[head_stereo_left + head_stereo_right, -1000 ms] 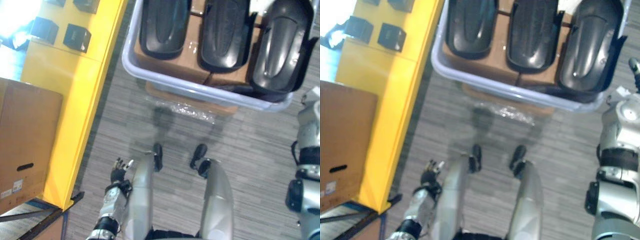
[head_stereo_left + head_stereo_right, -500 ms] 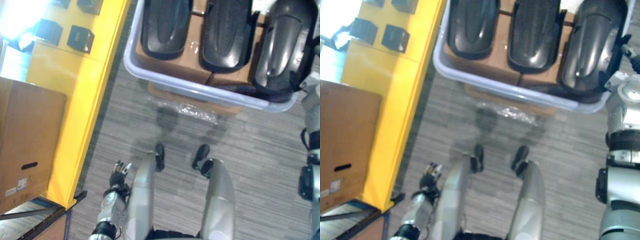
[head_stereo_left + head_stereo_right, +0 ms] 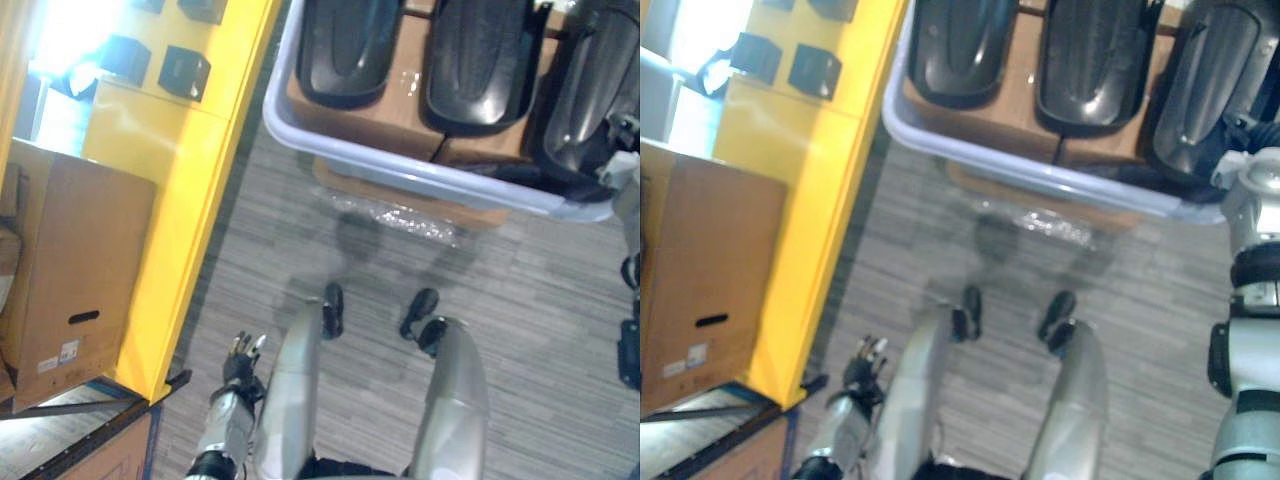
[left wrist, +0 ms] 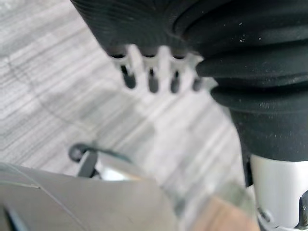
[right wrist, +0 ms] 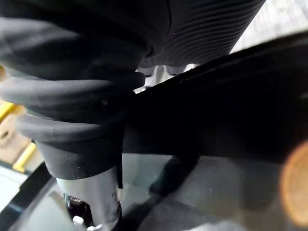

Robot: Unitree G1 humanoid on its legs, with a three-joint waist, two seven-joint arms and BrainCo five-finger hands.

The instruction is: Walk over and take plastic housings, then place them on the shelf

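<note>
Three black plastic housings lie side by side in a pale bin [image 3: 400,172] ahead of me: a left housing [image 3: 350,50], a middle housing [image 3: 478,60] and a right housing [image 3: 1200,85]. They rest on cardboard inside the bin. My right hand [image 3: 1250,140] is up at the bin's right end, against the right housing's near edge. In the right wrist view that housing's black shell [image 5: 231,106] covers most of the hand [image 5: 168,29]. My left hand [image 3: 240,358] hangs low at my side, fingers [image 4: 151,79] straight and open, holding nothing.
A yellow shelf unit [image 3: 190,180] runs along the left, with small black boxes [image 3: 185,70] on it. A large cardboard box [image 3: 80,260] stands to its left. The bin sits on cardboard cartons [image 3: 400,200] over grey carpet [image 3: 540,290].
The whole picture has shifted, so the camera moved. My right arm has come down from beside the bin to the right housing. The left hand still hangs at my side.
</note>
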